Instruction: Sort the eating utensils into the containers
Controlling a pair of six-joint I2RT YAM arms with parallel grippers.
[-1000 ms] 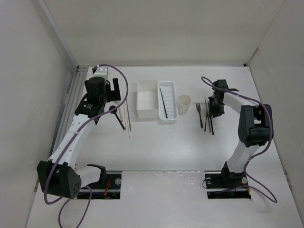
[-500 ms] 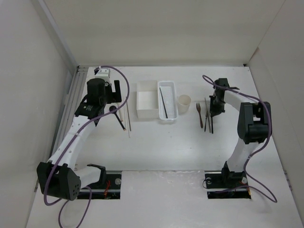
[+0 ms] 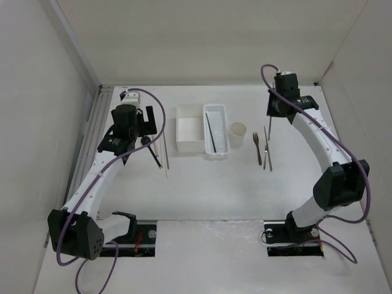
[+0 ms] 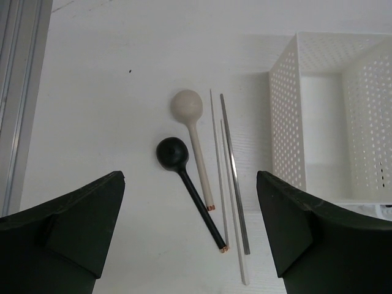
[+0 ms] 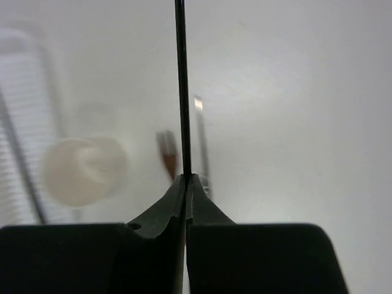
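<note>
My right gripper [image 3: 271, 115] is shut on a thin dark chopstick [image 5: 181, 92] and holds it above the table behind the cup [image 3: 237, 130]; the jaws [image 5: 185, 179] pinch its middle. Beneath it lie a brown fork [image 3: 257, 147], a grey chopstick [image 3: 265, 146] and a small dark fork [image 3: 268, 149]. My left gripper [image 4: 188, 184] hangs open over a black spoon [image 4: 184, 177], a beige spoon [image 4: 195, 138], a pale chopstick [image 4: 228, 202] and a grey chopstick [image 4: 234, 177]. The white square box [image 3: 190, 146] and the perforated tray [image 3: 221, 131] stand mid-table; the tray holds one dark chopstick [image 3: 210, 130].
White walls close in the table on the left, back and right. A metal rail [image 3: 92, 122] runs along the left edge beside my left arm. Purple cables loop over both arms. The box's perforated wall [image 4: 285, 122] stands just right of the left gripper's fingers.
My right gripper has shut on the dark chopstick and lifted it from beside the forks, up and toward the back. The left gripper has barely shifted.
</note>
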